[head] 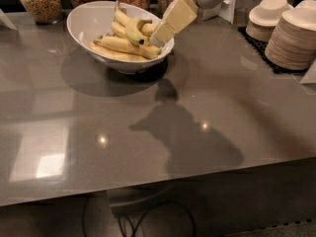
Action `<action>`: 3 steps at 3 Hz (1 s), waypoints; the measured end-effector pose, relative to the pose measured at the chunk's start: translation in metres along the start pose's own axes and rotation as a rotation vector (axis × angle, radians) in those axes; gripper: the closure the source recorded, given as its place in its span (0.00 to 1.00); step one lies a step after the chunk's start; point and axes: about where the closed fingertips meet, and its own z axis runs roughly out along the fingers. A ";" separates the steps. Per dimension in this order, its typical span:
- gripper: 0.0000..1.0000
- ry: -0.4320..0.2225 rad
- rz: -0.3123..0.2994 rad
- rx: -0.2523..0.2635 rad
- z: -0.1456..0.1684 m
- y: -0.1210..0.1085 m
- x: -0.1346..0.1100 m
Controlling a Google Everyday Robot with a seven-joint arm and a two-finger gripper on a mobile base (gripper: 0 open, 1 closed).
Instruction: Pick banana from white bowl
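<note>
- The gripper (160, 34) hangs at upper centre, over the right rim of the white bowl (81, 19); fully parted.
- The banana (134, 31) tops the pile just left of it.
- Likely risks: clipping the rim, or pinching a longer banana (116, 44) alongside.

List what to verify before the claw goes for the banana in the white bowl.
1. Banana exposed on top of the pile: ok.
2. Claw at the white bowl's right rim, beside the banana: ok.
3. Claw touching the banana: cannot tell.
4. White bowl upright on the table: ok.
5. Jars and stacked bowls apart from the claw: ok.
</note>
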 end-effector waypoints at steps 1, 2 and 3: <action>0.00 -0.055 0.005 0.022 0.016 -0.012 -0.024; 0.00 -0.162 0.052 -0.005 0.059 -0.035 -0.070; 0.00 -0.163 0.052 -0.005 0.059 -0.035 -0.070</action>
